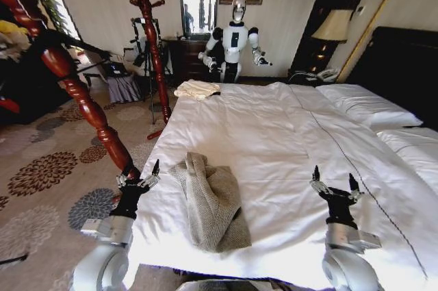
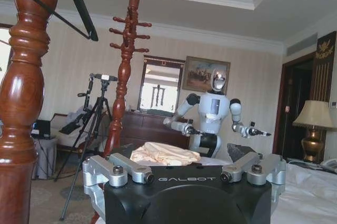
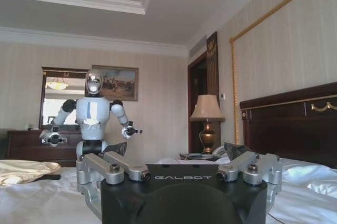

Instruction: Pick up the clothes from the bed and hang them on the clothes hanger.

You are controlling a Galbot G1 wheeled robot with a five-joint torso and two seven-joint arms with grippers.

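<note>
We have the grey-beige flecked knit jacket [image 1: 213, 203] lying crumpled in a long heap on the white duvet of the large double bed [image 1: 287, 133], close to the bed's near edge, with a dark patch showing at its right side. Our left gripper [image 1: 138, 180] hovers at the bed's left edge, just beside the jacket's upper end but apart from it, fingers [image 1: 155, 169] spread and released, holding nothing. Our right gripper [image 1: 334, 187] hangs over the duvet well to the jacket's right, fingers [image 1: 315, 174] likewise parted and empty. So the jacket sits between the two grippers, nearer the left one.

Right behind the left gripper rises a reddish-brown turned wooden pole [image 1: 79, 92], and the thin black clothes hanger [image 1: 72, 43] hangs high on it; in the left wrist view we see the hanger's dark arm [image 2: 79, 5] slanting beside that pole. A second wooden pole with pegs [image 1: 152, 34] stands farther back. A small cream folded cloth [image 1: 196, 89] rests at the bed's far left corner, and white pillows [image 1: 366, 106] lie against the dark headboard [image 1: 404, 65].
</note>
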